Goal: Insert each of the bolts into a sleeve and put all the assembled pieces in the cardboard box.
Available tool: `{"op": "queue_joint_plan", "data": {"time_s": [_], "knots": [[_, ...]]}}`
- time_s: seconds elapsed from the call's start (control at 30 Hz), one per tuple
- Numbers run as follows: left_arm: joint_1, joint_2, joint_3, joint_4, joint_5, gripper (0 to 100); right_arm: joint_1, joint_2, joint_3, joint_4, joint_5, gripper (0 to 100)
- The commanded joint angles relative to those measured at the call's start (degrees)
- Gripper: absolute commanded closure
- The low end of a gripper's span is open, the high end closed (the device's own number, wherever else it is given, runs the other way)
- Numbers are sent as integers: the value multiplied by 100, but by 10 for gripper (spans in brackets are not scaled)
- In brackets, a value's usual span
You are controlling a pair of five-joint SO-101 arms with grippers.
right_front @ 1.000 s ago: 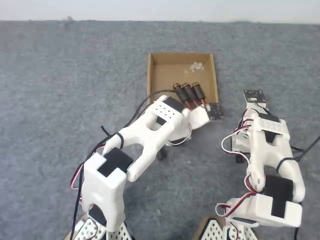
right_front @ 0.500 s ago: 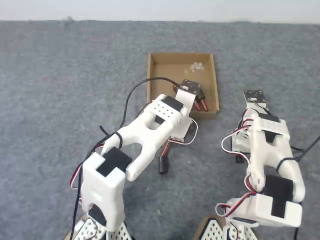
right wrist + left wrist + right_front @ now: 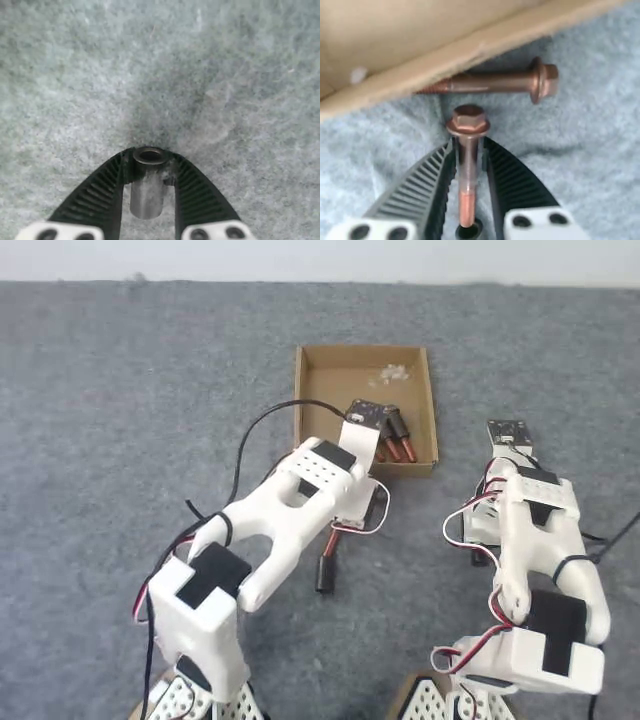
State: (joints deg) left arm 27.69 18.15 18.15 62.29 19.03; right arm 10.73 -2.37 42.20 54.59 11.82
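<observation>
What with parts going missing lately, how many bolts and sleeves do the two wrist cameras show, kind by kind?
Bolts: 2 (bolt between the left gripper's open fingers, loose bolt beside the cardboard box)
Sleeves: 2 (sleeve in the right gripper, sleeve at the tip of the bolt between the left fingers)
Total: 4

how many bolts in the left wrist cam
2: a bolt between the left claw's open fingers, a loose bolt on the carpet beside the cardboard box. More may be hidden.

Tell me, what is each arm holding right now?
Left end effector opening around a bolt, near the cardboard box. Right end effector shut on a sleeve. Second bolt lies against the box wall, just ahead.
</observation>
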Motion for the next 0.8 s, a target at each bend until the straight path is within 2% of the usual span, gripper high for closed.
{"op": "queue_joint_plan", "data": {"time_s": [0.0, 0.13, 0.33, 0.4, 0.47, 0.77], "knots": [[-44, 70, -488, 9, 26, 908, -22, -13, -281, -119, 88, 992], [-44, 264, -716, 35, 26, 909, -13, -13, -281, -110, 88, 992], [-53, 800, -1262, 686, 18, 945, 4, -13, -281, -110, 88, 992], [-44, 976, -1429, 870, -220, 993, 4, -22, -281, -110, 88, 992], [-9, 1064, -1481, 976, -448, 988, 4, -22, -281, -110, 88, 992], [-35, 853, -1402, 993, -624, 990, -4, -22, -281, -110, 88, 992]]}}
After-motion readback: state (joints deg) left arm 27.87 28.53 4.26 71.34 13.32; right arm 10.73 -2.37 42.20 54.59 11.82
